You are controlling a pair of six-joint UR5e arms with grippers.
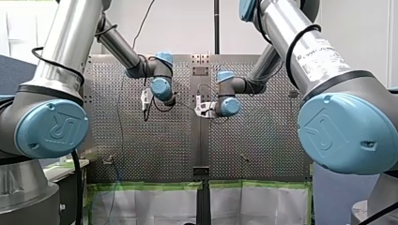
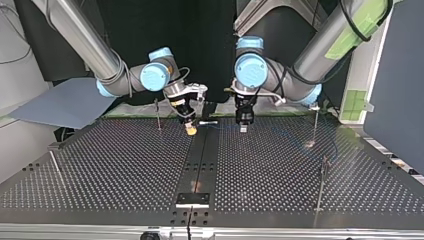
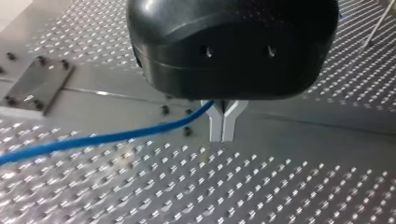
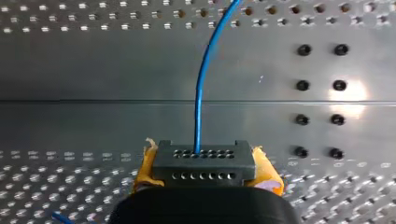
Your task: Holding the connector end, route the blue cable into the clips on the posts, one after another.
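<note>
While my right pincer (image 4: 204, 176) is clamping narrow on the connector (image 4: 201, 161), its yellow pads (image 4: 268, 173) are pressing against the block's two short ends. The connector is a dark grey, boxy piece with rows of small round holes. The blue cable (image 4: 200, 93), thin and glossy, is rising out of one hole and curving away over the tabletop (image 4: 93, 70). Ahead of the connector, a smooth matte metal strip (image 4: 140, 126) is crossing the perforated sheet, with black bolt heads (image 4: 302, 85) in pairs beside it.

My left pincer (image 3: 222, 128) is hanging beside the connector, on the far side of that strip. Its flat pale metal fingers (image 3: 215, 122) are meeting at the tips in a Y shape under a rounded black housing (image 3: 233, 42). The cable is running into the fork where they close, so the pincer is holding it there.

In the top view, my right arm's wrist is bending so that its pincer (image 2: 190, 131) is tilting down just above the tabletop. My left arm's pincer (image 2: 243, 127) is pointing straight down, near the connector. Both arms are showing silver tubes and blue joint caps. Thin upright posts are standing well apart from the connector: two on its side of the strip, two (image 2: 316, 122) (image 2: 321, 185) beyond my left pincer. From there the cable is trailing loosely toward those two.
</note>
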